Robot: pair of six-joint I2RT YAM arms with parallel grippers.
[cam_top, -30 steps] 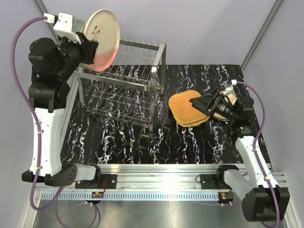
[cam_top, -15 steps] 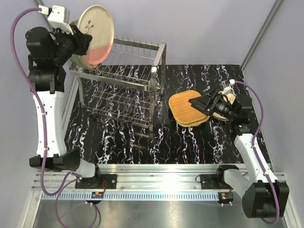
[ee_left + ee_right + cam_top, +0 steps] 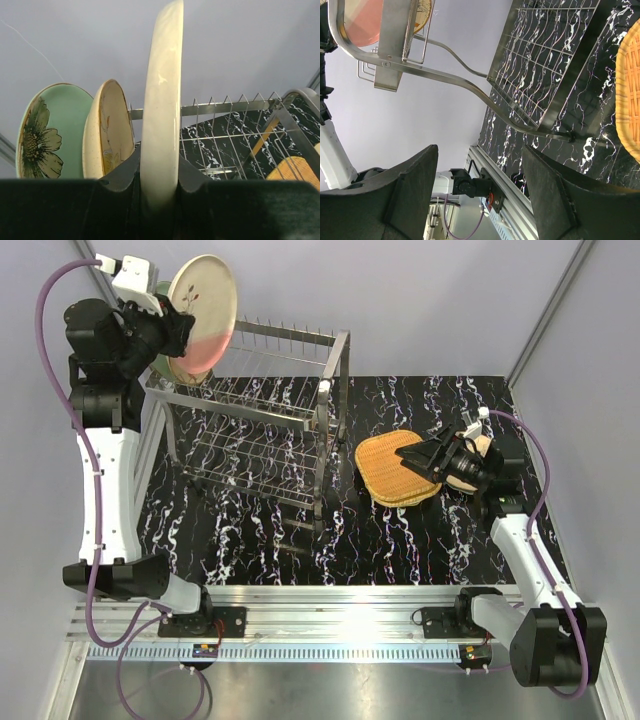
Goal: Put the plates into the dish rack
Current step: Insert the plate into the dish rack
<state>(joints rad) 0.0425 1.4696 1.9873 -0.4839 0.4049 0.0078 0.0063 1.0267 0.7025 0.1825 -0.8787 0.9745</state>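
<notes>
Your left fingers (image 3: pixel 120 175) clamp the pink-cream plate (image 3: pixel 161 100) upright over the dish rack (image 3: pixel 260 430)'s far-left end, beside the mint-green flower plate (image 3: pixel 50 130), while your right fingers (image 3: pixel 410 190) gape wide by the wicker plate (image 3: pixel 390 468) on the bench (image 3: pixel 400 540).

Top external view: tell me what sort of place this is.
Probably a robotics lab cell, not a kitchen: plain grey walls box in a black marbled table, and the left arm and right arm are bolted to a metal rail at its near edge.
</notes>
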